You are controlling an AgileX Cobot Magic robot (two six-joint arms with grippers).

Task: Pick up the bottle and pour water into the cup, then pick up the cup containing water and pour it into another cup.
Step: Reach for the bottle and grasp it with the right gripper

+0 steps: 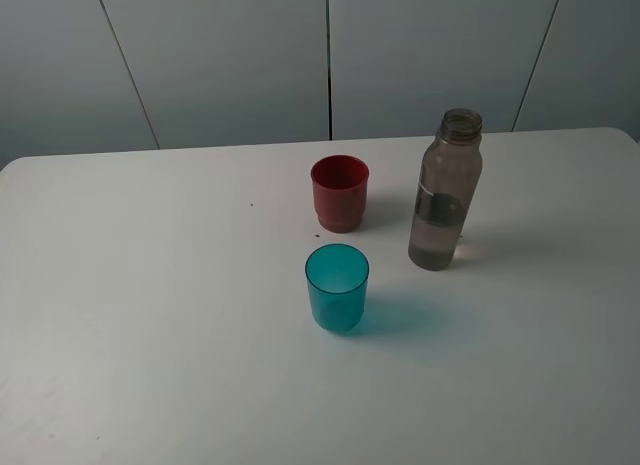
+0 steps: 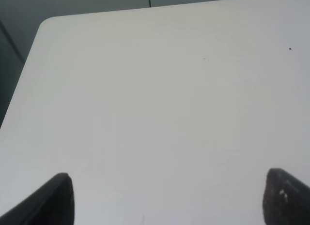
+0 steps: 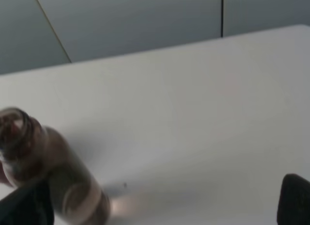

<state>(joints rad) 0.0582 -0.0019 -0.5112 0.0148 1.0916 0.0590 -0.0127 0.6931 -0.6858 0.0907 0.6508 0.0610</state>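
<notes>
The smoky-grey bottle (image 1: 445,190) stands upright and uncapped right of centre, with water in its lower part. The teal cup (image 1: 337,285) stands near the middle of the white table (image 1: 150,305). The red cup (image 1: 340,193) is just behind it. Neither arm shows in the exterior high view. My right gripper (image 3: 162,205) is open with nothing between its fingers, and the bottle (image 3: 53,172) stands close to one fingertip (image 3: 29,205). My left gripper (image 2: 167,198) is open over bare table, with none of the task's things in its view.
Grey wall panels (image 1: 230,55) run behind the table's far edge. The table's rounded far corner (image 2: 46,24) shows in the left wrist view, with a dark drop beyond its side edge.
</notes>
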